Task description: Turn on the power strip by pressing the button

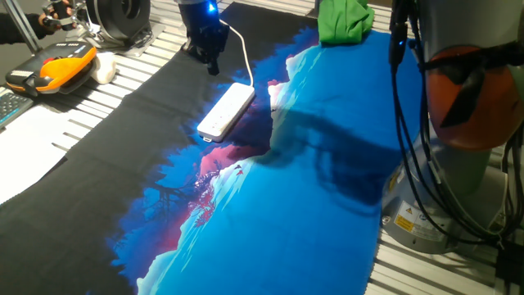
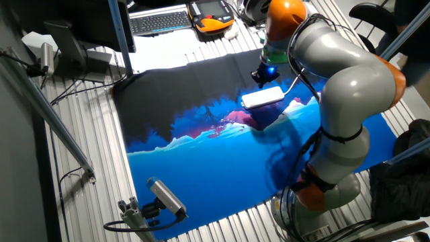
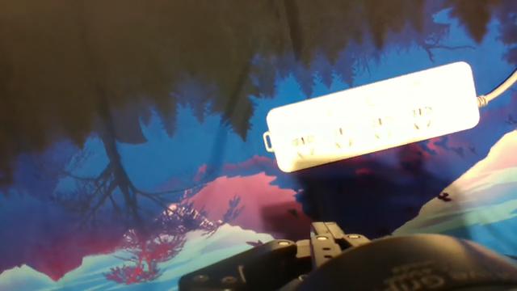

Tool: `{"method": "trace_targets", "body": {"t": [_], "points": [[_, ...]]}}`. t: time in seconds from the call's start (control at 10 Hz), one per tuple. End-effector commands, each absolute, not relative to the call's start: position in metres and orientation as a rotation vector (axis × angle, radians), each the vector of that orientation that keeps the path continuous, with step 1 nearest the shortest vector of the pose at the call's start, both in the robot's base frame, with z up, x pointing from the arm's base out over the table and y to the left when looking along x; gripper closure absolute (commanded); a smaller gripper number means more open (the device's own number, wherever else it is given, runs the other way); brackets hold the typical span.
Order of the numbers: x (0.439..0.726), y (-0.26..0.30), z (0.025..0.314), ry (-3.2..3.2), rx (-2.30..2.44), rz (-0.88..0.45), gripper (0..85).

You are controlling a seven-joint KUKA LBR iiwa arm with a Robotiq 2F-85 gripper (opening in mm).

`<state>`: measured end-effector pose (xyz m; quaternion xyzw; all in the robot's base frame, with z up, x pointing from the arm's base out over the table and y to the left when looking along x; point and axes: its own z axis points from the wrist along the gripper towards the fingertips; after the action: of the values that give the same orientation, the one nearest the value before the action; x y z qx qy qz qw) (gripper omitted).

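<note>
The white power strip (image 1: 227, 111) lies flat on the blue and black mountain-print cloth (image 1: 286, 213), and its white cable (image 1: 246, 49) runs away toward the far edge. It also shows in the other fixed view (image 2: 263, 98). In the hand view the strip (image 3: 371, 117) lies upper right with its row of sockets up, and a small hanging loop sits at its left end. My gripper (image 1: 213, 65) hangs above the black part of the cloth, just beyond the strip's cable end and apart from it. No view shows the fingertips clearly.
A green cloth bundle (image 1: 344, 20) lies at the far edge. An orange and black pendant (image 1: 57, 67) and white papers (image 1: 24, 156) lie to the left. The arm's base (image 1: 458, 123) with cables stands at the right. A keyboard (image 2: 160, 21) lies beyond the cloth.
</note>
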<state>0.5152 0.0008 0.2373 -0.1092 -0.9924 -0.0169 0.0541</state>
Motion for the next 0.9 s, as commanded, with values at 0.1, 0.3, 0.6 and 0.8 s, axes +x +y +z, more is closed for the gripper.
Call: {"method": "trace_targets", "body": {"t": [0.1,0.3,0.6,0.8], "points": [[0.5153,0.0006,0.2372,-2.967,-0.469,-0.091,85.0],[0.5153,0.0006,0.2372,-2.893,-0.775,-0.188,85.0],[0.5153,0.0006,0.2372,-2.81,-0.987,-0.229,85.0],[0.5153,0.0006,0.2372,-2.752,-1.186,-0.402,85.0]]}}
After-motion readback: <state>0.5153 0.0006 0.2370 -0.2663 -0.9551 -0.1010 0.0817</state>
